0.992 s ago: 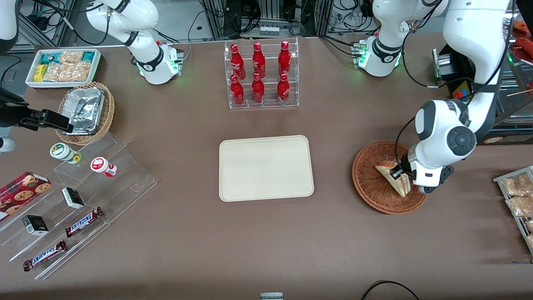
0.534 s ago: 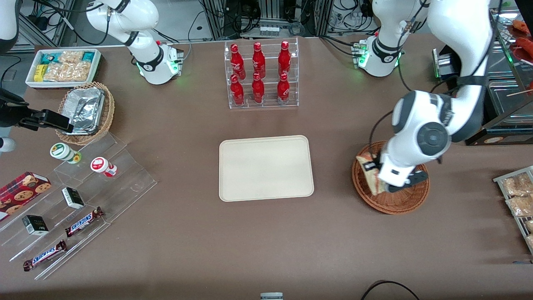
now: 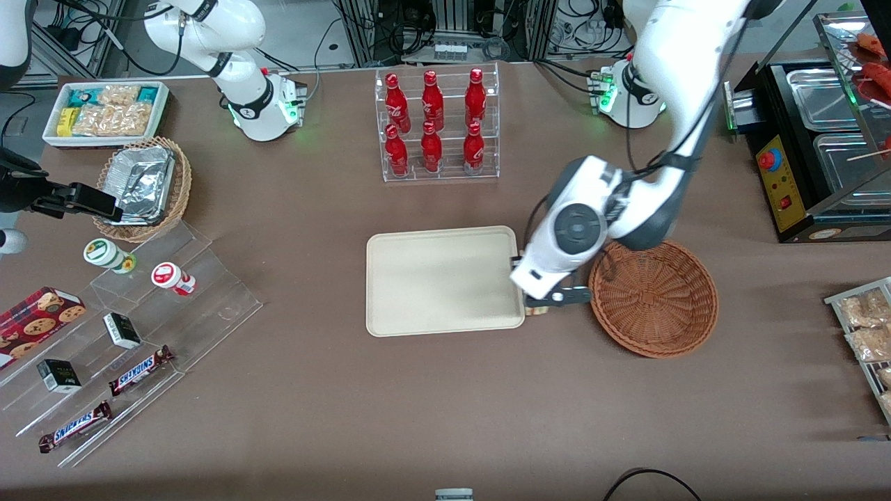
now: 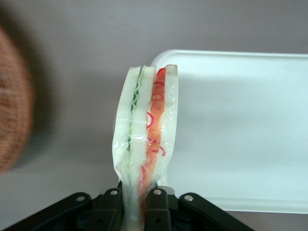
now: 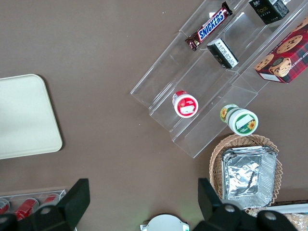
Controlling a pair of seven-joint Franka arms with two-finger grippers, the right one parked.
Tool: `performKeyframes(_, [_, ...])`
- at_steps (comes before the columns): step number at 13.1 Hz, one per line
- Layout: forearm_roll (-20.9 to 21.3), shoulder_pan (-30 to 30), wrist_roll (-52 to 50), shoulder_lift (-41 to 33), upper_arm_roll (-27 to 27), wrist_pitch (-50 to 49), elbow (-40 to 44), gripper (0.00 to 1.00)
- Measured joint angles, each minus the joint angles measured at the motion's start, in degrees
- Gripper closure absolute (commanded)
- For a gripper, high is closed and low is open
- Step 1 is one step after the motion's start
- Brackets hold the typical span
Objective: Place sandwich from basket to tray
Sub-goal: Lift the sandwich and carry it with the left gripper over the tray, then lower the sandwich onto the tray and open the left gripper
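Between the tray (image 3: 445, 278) and the basket (image 3: 654, 298), over bare tabletop at the tray's edge nearest the working arm: the gripper (image 3: 539, 304), pointing down. Left arm reaches in from its base, elbow high, forearm slanting down toward the front camera; the round wrist housing sits directly above the hand and covers most of it in the front view.

Claw: closed on the sandwich (image 4: 146, 139). Wrist view shows the two black fingers (image 4: 111, 204) pinching the wrapped wedge at its end nearest the camera, clear film bunched between them.

Hidden or unclear: in the front view only a sliver of the sandwich (image 3: 534, 309) pokes out under the wrist, just beside the tray rim. The basket (image 4: 12, 120) is a blurred brown patch in the wrist view, cut off by the frame edge. How high the sandwich hangs over the table cannot be told.

Orientation: sandwich held on edge, long axis running straight out from the fingers, away from the palm. Cut face with filling layers toward the wrist camera: pale bread and green on the basket side, red on the tray side. Its tip overlaps the tray's (image 4: 240, 130) rounded corner in that view.
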Motion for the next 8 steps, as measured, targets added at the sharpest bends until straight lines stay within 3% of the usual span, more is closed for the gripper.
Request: performKeyframes(8, [1.0,-12.2,-12.6,12.4,0.1,6.4,12.5,1.00])
